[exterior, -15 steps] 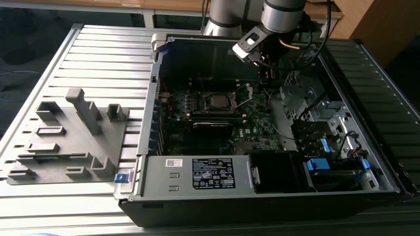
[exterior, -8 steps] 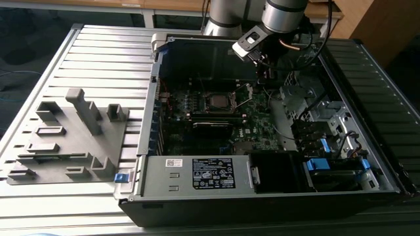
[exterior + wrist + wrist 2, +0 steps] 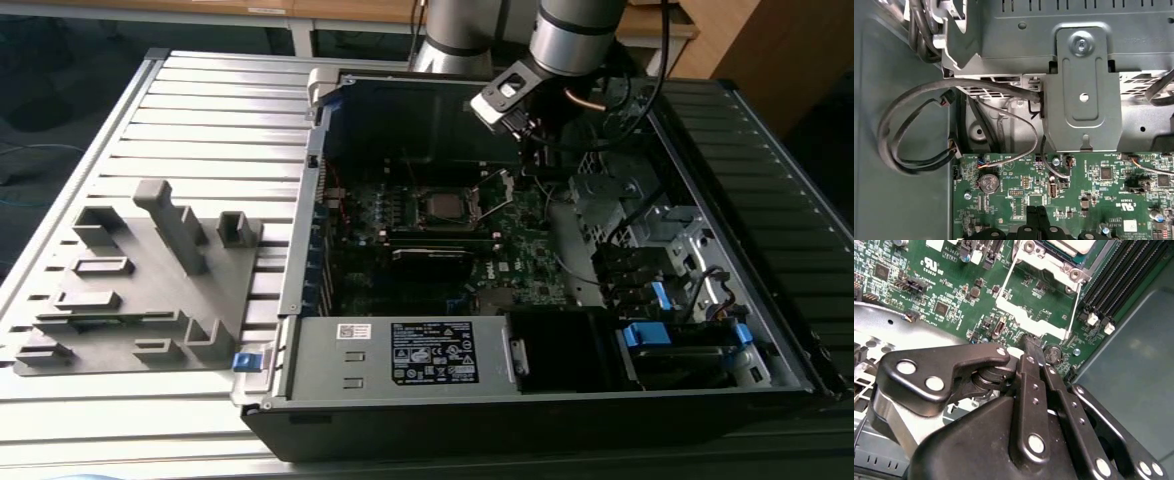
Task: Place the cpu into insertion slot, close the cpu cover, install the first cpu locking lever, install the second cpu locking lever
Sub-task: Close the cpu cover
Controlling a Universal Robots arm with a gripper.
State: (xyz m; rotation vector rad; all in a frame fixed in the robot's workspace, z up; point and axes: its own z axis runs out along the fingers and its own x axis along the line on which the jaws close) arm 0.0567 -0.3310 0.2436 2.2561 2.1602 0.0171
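The small, silver-grey square cpu (image 3: 438, 205) sits in its socket. Beside the cpu, the thin silvery cpu cover (image 3: 1030, 322) stands hinged open. The black gripper (image 3: 1033, 342), jaws closed together, meets the cover's free edge. Cover-closing seems in hand and calls for a push toward the cpu. Black memory slots (image 3: 1124, 280) and loose grey cables (image 3: 889, 132) crowd nearby.

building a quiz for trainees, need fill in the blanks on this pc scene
1. The cpu lies in its ___ on the green board.
2. The cover is ___, board showing through its window.
3. The pincer has its tip beside the cover, fingers ___.
4. The grey fixture lies to the exterior view's ___ of the case.
Missing: socket; open; shut; left.
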